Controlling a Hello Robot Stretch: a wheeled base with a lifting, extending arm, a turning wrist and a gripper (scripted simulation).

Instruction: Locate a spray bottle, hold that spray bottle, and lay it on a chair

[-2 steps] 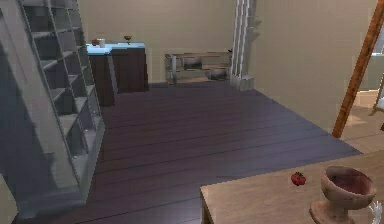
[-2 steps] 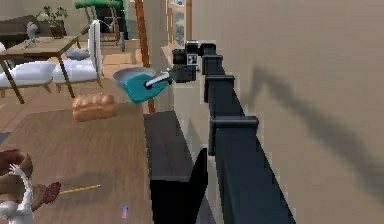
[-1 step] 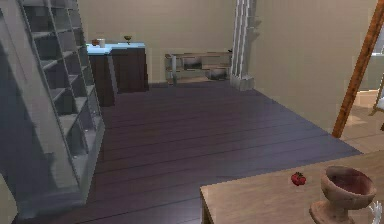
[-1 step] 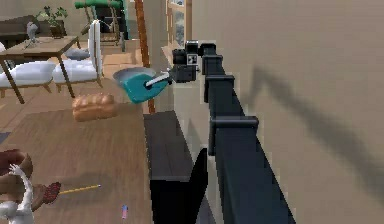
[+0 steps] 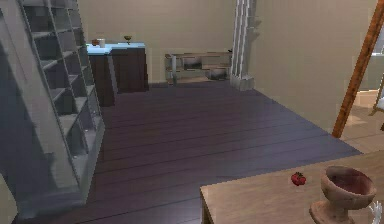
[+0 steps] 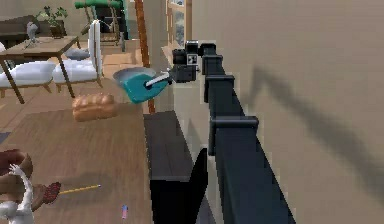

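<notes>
In the forward view, a wooden bench (image 5: 255, 195) is filling the lower right corner. A brown goblet-shaped bowl (image 5: 346, 189) is standing on it near the right edge, its inside showing dark, with a small red fruit (image 5: 298, 179) lying just to its left. A tall grey shelving unit (image 5: 62, 95) is running down the left side. In the upper left middle, a dark cabinet (image 5: 130, 70) with a pale blue top is carrying three small things too small to name.

In the arm side view, the arm (image 6: 235, 150) is rising as a dark bar from the bottom edge right of the middle and reaching up to the upper centre. At its far end the end effector (image 6: 152, 84) is pointing left and holding the spray bottle (image 6: 128, 86), a teal body with a grey part. The bottle is hanging tilted, clear of every surface. Just below and left of it, a loaf of bread (image 6: 95, 108) is lying on the bench (image 6: 95, 155). A yellow pencil (image 6: 78, 188) is lying farther down. White chairs (image 6: 94, 45) are standing around a small table (image 6: 52, 47) in the upper left.
</notes>
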